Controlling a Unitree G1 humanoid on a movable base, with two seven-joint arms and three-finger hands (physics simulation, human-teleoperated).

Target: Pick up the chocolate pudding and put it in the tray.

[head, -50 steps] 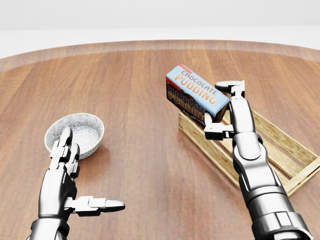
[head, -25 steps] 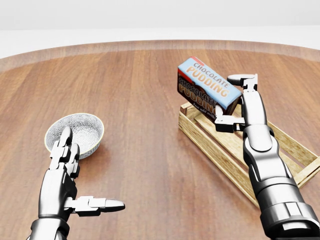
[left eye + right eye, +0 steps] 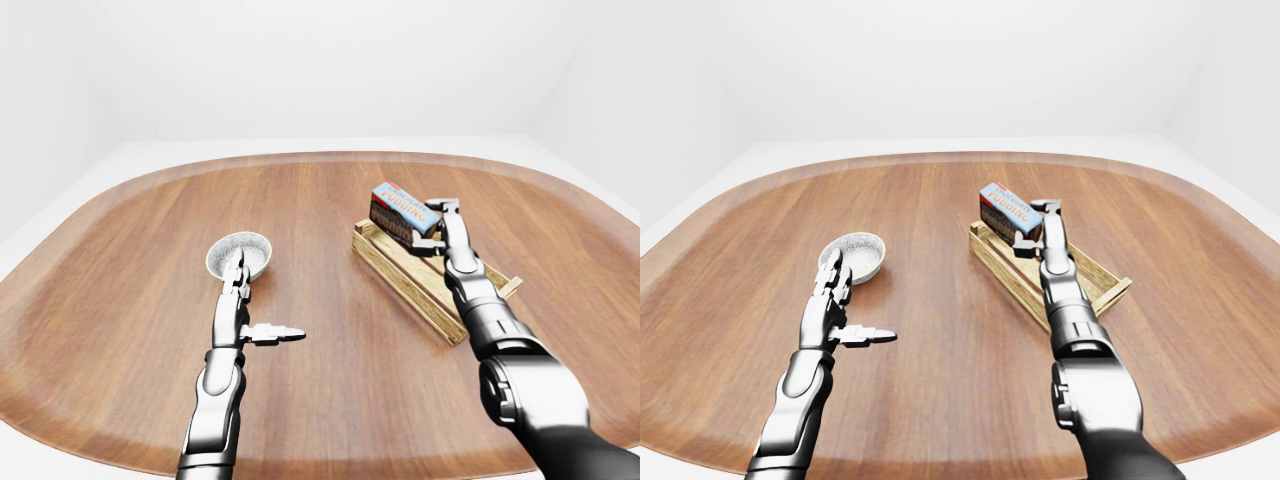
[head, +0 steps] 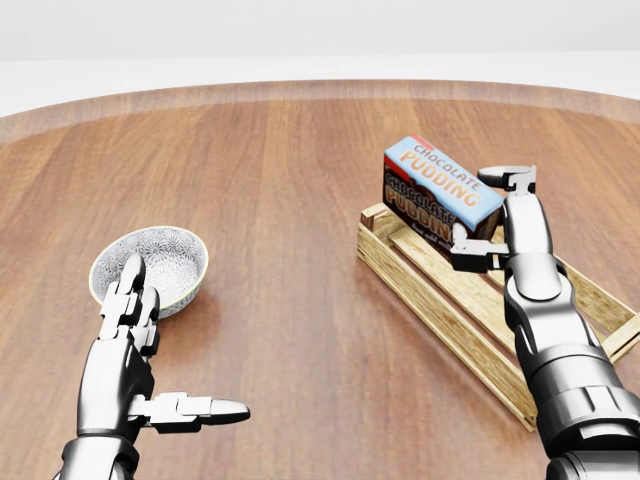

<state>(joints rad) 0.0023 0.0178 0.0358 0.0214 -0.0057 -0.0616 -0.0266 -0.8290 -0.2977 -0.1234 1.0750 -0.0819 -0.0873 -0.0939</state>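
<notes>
The chocolate pudding box (image 4: 440,190), blue on top with dark sides, hangs tilted above the upper left end of the wooden slatted tray (image 4: 430,290) in the head view. My right hand (image 4: 492,215) is shut on the box's right end, one finger over the top edge and the thumb under it. My left hand (image 4: 165,350) hovers open at the lower left of the head view, thumb pointing right, nothing in it.
A patterned white bowl (image 4: 160,262) stands on the round wooden table (image 4: 290,200) just above my left hand. The table's rim (image 3: 330,160) curves along the top of the left-eye view, with white floor and walls beyond.
My right hand has carried the pudding box to the right and slightly down, still over the tray's upper left end. The left hand and bowl have not moved.
</notes>
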